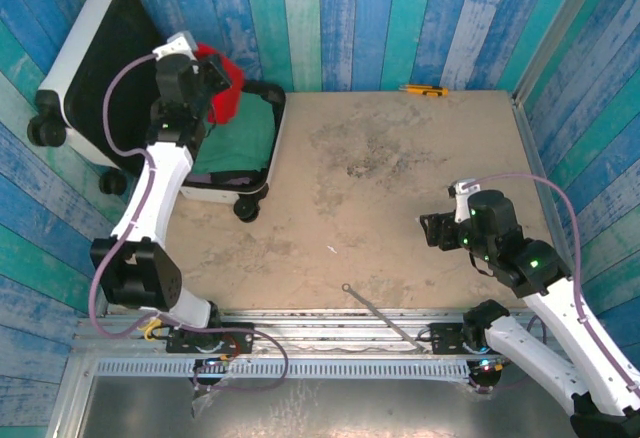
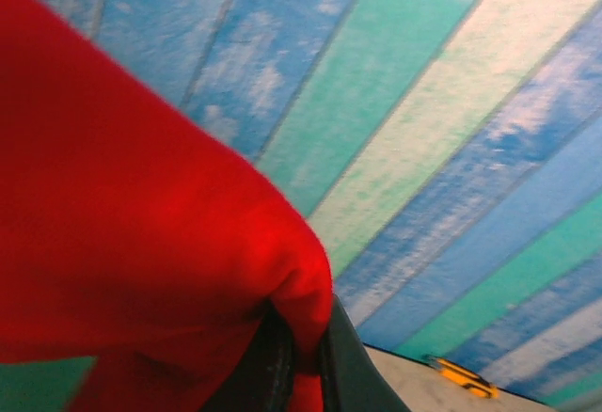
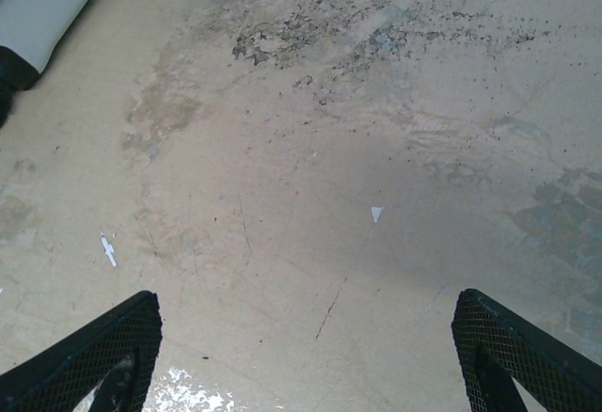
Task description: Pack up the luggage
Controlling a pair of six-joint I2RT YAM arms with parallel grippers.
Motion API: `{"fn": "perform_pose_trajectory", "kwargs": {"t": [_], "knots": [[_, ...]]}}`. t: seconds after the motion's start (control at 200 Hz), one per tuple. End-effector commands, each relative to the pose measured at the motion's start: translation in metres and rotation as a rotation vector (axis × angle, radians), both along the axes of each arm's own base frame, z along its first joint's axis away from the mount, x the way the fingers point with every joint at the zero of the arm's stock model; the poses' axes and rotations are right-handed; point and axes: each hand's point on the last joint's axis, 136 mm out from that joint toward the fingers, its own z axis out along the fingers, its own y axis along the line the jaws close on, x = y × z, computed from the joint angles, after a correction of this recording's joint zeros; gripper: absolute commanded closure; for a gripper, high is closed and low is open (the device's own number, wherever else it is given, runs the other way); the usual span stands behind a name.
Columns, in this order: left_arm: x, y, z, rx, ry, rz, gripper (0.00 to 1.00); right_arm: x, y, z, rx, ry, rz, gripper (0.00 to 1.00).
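Now I'm mid-placement: my left gripper [image 1: 208, 78], pinching a red cloth [image 1: 228, 86], hangs over the open luggage [image 1: 72, 53] at ten o'clock, above a green cloth [image 1: 240, 138]. I judge the next move is to lower and release. At four o'clock my right gripper [image 1: 432, 230] is spread over the stained tan table [image 1: 400, 158], with blue plank walls [image 1: 400, 18] around.

Luggage [image 1: 72, 68] shell: smooth white hard plastic, slight gloss; lining black fabric. Red cloth [image 1: 222, 83] and green cloth [image 1: 240, 133]: soft, matt. Table [image 1: 400, 158]: matt beige, stained, gritty. Wall planks [image 1: 350, 18]: weathered painted wood. Right gripper [image 3: 303, 294] fingers [image 3: 94, 356]: black, mesh-textured.
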Motion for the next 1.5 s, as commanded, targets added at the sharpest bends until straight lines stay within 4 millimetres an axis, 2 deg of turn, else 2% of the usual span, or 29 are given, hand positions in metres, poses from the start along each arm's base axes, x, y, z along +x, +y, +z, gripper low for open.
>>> {"fn": "perform_pose_trajectory", "kwargs": {"t": [0.0,0.105,0.205,0.456,0.681,0.747,0.827,0.902,0.982,1.062,1.208,1.408,1.453,1.493], "knots": [[0.011,0.019,-0.038,0.017,0.068,0.016,1.00,0.000,-0.004,-0.002,-0.009,-0.010,-0.015,0.16],[0.012,0.029,-0.067,-0.013,0.120,0.011,1.00,0.001,-0.004,-0.003,-0.013,-0.010,-0.015,0.16],[0.013,0.033,-0.072,-0.027,0.129,0.005,1.00,0.002,-0.003,-0.004,-0.016,-0.003,-0.010,0.16],[0.028,0.033,-0.036,-0.003,0.066,-0.006,1.00,0.002,-0.004,-0.004,-0.016,-0.007,-0.016,0.15],[0.064,0.018,-0.009,-0.006,0.019,-0.102,1.00,0.002,-0.008,-0.003,-0.027,-0.008,-0.032,0.15],[0.072,0.022,0.000,0.017,0.006,-0.085,1.00,0.002,-0.008,-0.004,-0.031,-0.004,-0.035,0.15],[0.082,0.032,0.001,0.076,-0.005,-0.042,1.00,0.003,-0.009,-0.003,-0.036,0.001,-0.040,0.15],[0.088,0.037,-0.009,0.127,0.015,-0.028,1.00,0.004,-0.009,-0.003,-0.042,0.002,-0.043,0.15],[0.088,0.038,-0.035,0.149,0.073,-0.030,1.00,0.005,-0.009,-0.004,-0.049,0.006,-0.045,0.15],[0.081,0.045,-0.065,0.158,0.113,0.000,1.00,0.008,-0.007,-0.006,-0.049,0.012,-0.042,0.15],[0.063,0.066,-0.098,0.118,0.150,0.069,1.00,0.008,-0.003,-0.010,-0.043,0.028,-0.021,0.15],[0.038,0.098,-0.119,0.111,0.209,0.201,1.00,0.005,-0.005,-0.007,-0.036,-0.010,-0.019,0.14],[0.029,0.107,-0.124,0.096,0.217,0.233,0.97,0.005,-0.005,-0.007,-0.034,-0.013,-0.016,0.14],[0.022,0.115,-0.127,0.082,0.218,0.255,0.90,0.004,-0.005,-0.007,-0.033,-0.013,-0.014,0.14]]}}
